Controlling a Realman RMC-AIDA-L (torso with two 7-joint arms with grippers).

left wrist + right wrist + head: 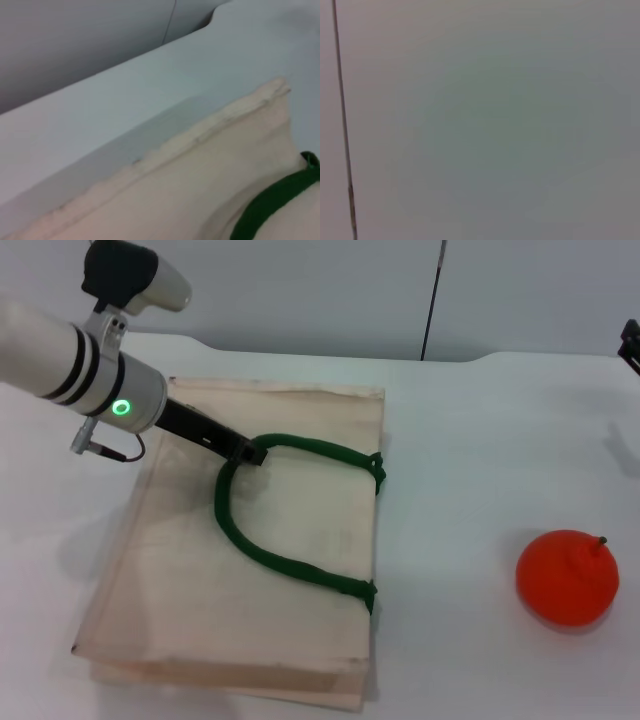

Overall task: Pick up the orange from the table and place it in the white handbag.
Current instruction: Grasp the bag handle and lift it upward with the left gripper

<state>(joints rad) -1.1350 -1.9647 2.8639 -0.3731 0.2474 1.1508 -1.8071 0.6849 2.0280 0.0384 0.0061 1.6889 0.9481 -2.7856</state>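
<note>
Left gripper (250, 452) closing on green handle (262, 550) of white handbag (300, 430); orange (567, 577) right of handbag on table (470, 460); right gripper (630, 345) state cannot tell

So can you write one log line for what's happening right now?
left gripper: at the green handle of the white handbag | orange: untouched on table, right of bag | right gripper: far right edge

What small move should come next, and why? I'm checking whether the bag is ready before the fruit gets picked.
Probably lift the green handle a little. The left gripper sits at the handle's top, on the white handbag, which lies flat on the table, mouth closed. The orange rests untouched off to the right; only a dark tip of the right gripper shows at the edge.
</note>
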